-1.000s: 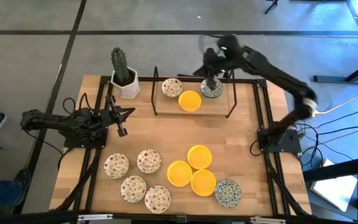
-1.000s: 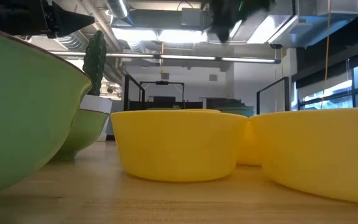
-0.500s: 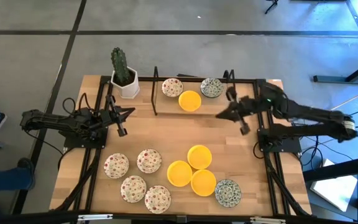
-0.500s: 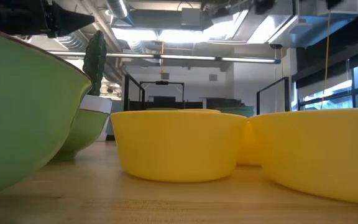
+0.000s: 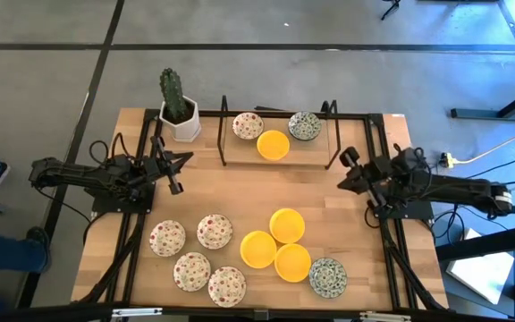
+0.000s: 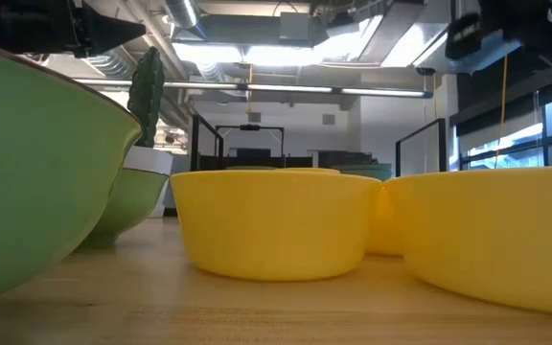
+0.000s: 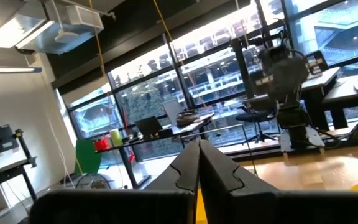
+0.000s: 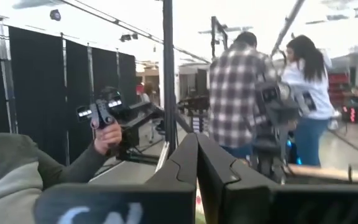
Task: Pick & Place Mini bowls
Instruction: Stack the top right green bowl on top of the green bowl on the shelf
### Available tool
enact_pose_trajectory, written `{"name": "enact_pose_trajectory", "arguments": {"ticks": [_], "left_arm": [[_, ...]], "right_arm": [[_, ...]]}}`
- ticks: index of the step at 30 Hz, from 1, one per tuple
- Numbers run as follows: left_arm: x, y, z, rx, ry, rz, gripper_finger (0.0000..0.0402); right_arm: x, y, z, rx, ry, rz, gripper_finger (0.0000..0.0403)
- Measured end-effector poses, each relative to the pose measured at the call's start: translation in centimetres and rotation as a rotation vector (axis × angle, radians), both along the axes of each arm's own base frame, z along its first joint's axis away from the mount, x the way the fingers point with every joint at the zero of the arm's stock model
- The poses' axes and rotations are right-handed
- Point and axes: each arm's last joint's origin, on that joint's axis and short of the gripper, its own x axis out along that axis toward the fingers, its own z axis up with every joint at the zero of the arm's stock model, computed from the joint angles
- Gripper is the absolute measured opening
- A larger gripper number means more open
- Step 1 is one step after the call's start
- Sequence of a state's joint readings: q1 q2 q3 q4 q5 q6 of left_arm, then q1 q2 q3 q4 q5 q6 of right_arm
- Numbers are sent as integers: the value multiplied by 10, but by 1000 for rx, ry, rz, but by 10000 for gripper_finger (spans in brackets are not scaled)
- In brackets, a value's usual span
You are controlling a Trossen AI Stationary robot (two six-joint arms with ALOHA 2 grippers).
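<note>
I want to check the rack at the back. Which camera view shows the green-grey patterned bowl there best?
The high view: it shows the green-grey bowl whole from above, on the rack beside the yellow bowl. The low view is blocked by near bowls. Neither wrist view shows it.

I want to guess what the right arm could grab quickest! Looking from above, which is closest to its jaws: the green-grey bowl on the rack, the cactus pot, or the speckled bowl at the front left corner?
From the right gripper, shut at the table's right side:
1. Green-grey bowl, on the back rack, nearest.
2. Cactus pot, back left corner.
3. Speckled bowl, front left; close to the cactus pot's distance, hard to rank.
</note>
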State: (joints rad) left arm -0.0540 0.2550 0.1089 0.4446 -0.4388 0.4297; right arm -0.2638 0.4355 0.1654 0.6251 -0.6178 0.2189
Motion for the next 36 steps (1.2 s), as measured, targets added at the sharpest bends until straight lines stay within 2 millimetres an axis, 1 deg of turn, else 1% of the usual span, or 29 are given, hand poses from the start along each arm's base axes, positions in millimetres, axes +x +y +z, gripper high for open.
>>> {"name": "enact_pose_trajectory", "arguments": {"ticks": [3,8,11,13,15,18,20,25,30,33,36], "left_arm": [[0,0,0,0,0,0,8],[0,1,0,-9,2,32,4],[0,1,0,-11,4,40,4],[0,1,-1,-11,8,41,5],[0,1,-1,-12,11,40,7],[0,1,-3,-29,19,35,8],[0,1,-3,-31,22,34,6],[1,1,-4,-33,28,32,4],[1,1,-4,-51,21,27,5],[1,1,-4,-57,18,25,2],[1,1,-3,-68,7,11,3]], "right_arm": [[0,0,-12,16,63,-23,3],[2,0,-30,0,220,-147,2],[2,5,-37,-19,283,-198,2],[1,12,-39,-51,297,-171,2],[-1,19,-38,-104,271,-116,2],[-7,28,-37,-185,172,-21,2],[-12,30,-37,-188,113,-3,2],[-24,29,-37,-170,6,-25,2],[-31,28,-33,-158,-14,-42,5],[-31,28,-33,-159,-7,-44,10],[-30,27,-34,-174,8,-87,12]]}}
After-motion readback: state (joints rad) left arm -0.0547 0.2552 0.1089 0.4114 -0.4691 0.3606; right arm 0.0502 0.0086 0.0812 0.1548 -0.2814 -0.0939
